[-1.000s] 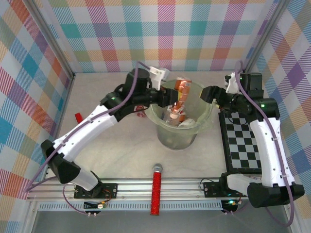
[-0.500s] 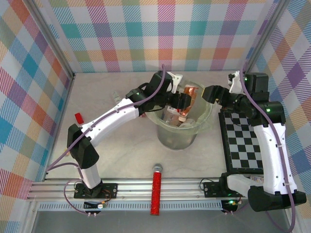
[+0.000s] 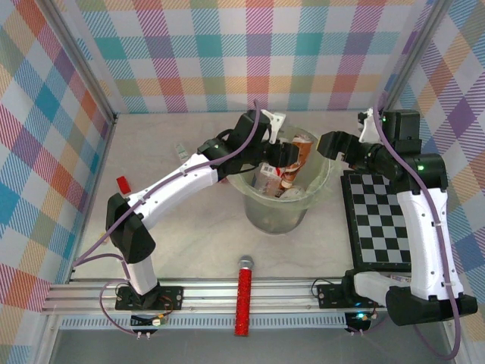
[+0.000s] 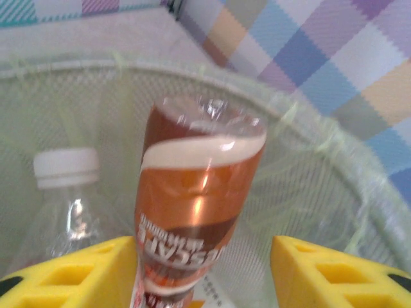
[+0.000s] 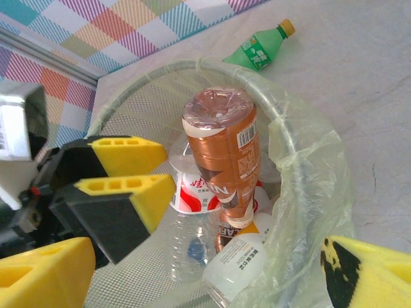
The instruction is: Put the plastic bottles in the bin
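One amber bottle [image 5: 221, 147] stands cap-down in the bin [image 3: 276, 216]; left gripper [image 4: 202, 247] jaws are spread, bottle loose between them. One green bottle [image 5: 260, 48] lies on the counter [image 5: 359, 77], probably light, slick and crushable: grip mid-body. Right gripper [image 5: 212, 256] jaws are spread wide, empty.

I see the amber bottle [image 5: 221, 154] as glossy see-through plastic, the bin [image 5: 138, 112] as fine metal mesh under a thin, crinkled translucent bag [image 5: 314, 167], and the bench [image 5: 359, 83] as matt and smooth.

One bin [image 3: 276, 216] holds at least four plastic bottles [image 5: 221, 147]; one green bottle [image 5: 260, 46] lies on the bench [image 3: 189, 227]. Also one red stick [image 3: 245, 296], one red block [image 3: 122, 183], one checkered board [image 3: 379, 220].
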